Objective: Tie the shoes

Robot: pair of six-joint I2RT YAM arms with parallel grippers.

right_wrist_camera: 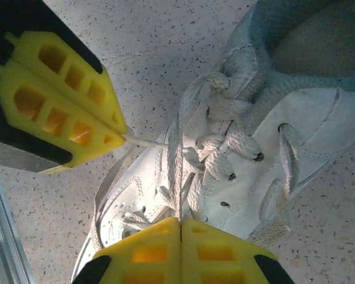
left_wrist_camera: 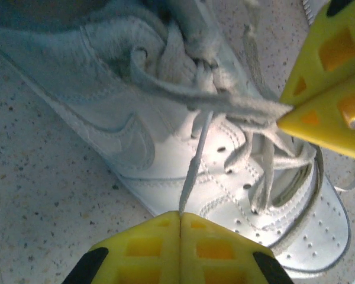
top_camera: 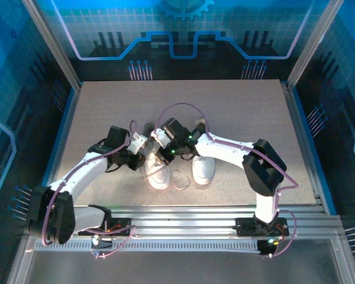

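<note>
**Both grippers clamped on the laces of the left-hand sneaker**

Two white low-top lace-up sneakers stand side by side, toes towards the arm bases, near the middle of the speckled grey tabletop [top_camera: 236,106]. Both arms lean in over the left-hand sneaker [top_camera: 158,174]. The right-hand sneaker [top_camera: 203,168] sits just beside it, under the right arm's forearm.

The left gripper [left_wrist_camera: 180,220] has its yellow fingers pressed together on a thin white lace strand [left_wrist_camera: 194,165] that runs taut up to the knot area. The right gripper [right_wrist_camera: 181,223] is likewise closed, pinching a flat white lace strand [right_wrist_camera: 174,171] that rises along the eyelets.

A loose lace loop [top_camera: 180,177] lies on the table between the two shoes. It seems to belong to the left-hand one, though that is hard to tell from above.
</note>
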